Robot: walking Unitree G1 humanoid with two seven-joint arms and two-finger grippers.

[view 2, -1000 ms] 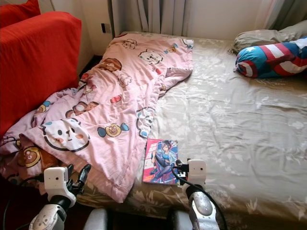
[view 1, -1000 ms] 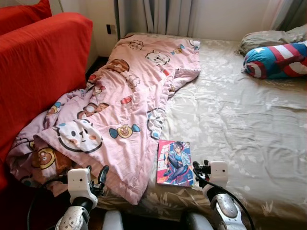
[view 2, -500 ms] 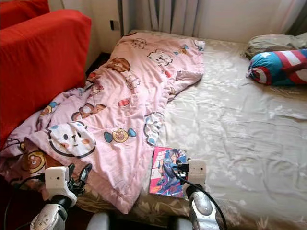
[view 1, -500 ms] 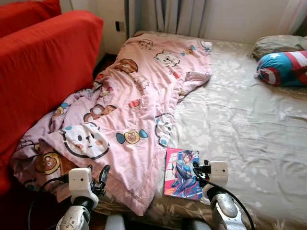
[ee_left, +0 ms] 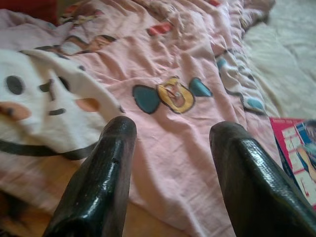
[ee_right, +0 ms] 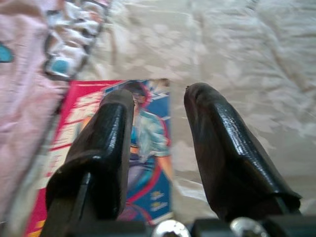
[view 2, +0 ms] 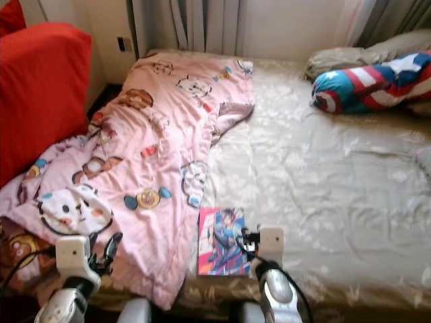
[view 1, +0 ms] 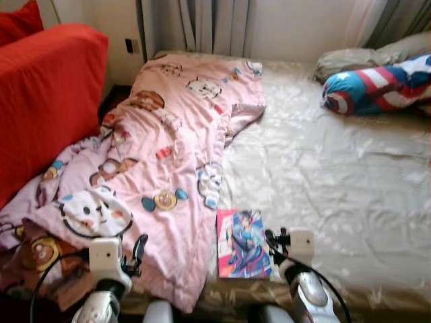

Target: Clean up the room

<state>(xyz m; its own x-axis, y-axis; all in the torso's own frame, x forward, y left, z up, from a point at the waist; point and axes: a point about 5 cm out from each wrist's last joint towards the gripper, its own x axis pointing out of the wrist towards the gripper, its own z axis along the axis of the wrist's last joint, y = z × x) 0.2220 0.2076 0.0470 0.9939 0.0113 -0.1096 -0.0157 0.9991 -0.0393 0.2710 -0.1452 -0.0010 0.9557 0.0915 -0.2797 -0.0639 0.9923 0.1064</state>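
A pink cartoon-print blanket (view 1: 155, 168) lies rumpled over the left half of the bed and hangs off its near left corner. A colourful comic book (view 1: 242, 243) lies flat on the beige floral sheet (view 1: 337, 182) near the bed's front edge, beside the blanket's hem. My left gripper (view 1: 138, 250) hovers open over the blanket's near edge; its fingers (ee_left: 98, 187) frame the pink cloth (ee_left: 173, 98). My right gripper (view 1: 273, 242) is open just at the book's right edge, and the book (ee_right: 143, 143) shows between its fingers (ee_right: 227, 148).
A red sofa (view 1: 47, 94) stands close on the left of the bed. A star-and-stripes bolster pillow (view 1: 377, 84) and a beige pillow (view 1: 350, 60) lie at the far right. Curtains (view 1: 195, 27) and a wall close the far side.
The camera has swung right and tilted, so the sofa shows less and the pillows more. Both grippers keep their places over the blanket edge and the book.
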